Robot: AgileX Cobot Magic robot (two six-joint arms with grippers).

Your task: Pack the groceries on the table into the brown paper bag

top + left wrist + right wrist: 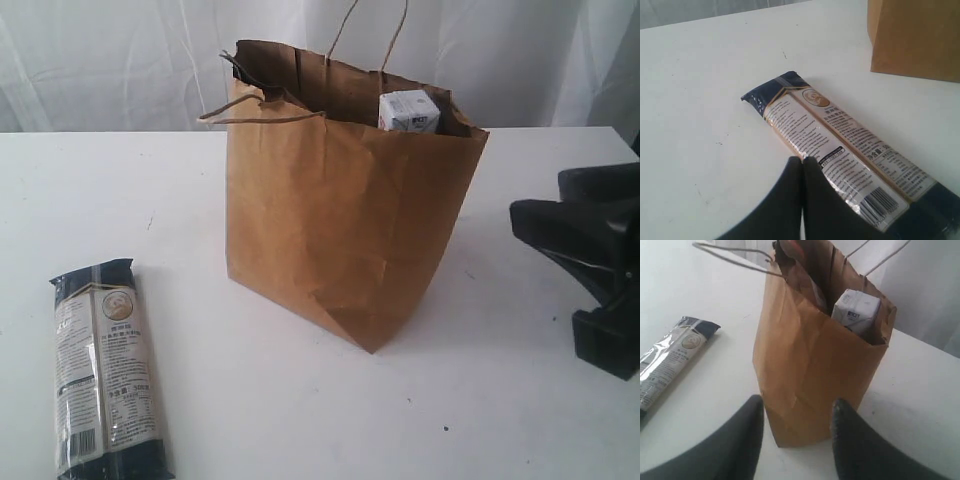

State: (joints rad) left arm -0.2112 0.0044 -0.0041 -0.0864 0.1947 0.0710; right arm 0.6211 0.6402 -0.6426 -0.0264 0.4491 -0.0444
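While one bag [340,230] holds one carton [408,111], left gripper [803,162] is closed, right gripper [798,404] gapes.

Layout at this moment. You see the paper bag [345,215] standing upright on the counter [300,420], near its middle. The carton [408,110] sits inside the bag at the right of its mouth, with its top showing above the rim. The noodle packet [105,370] lies flat on the counter to the front left of the bag, well apart from it. Your right gripper [799,402] stands to the right of the bag, apart from it.
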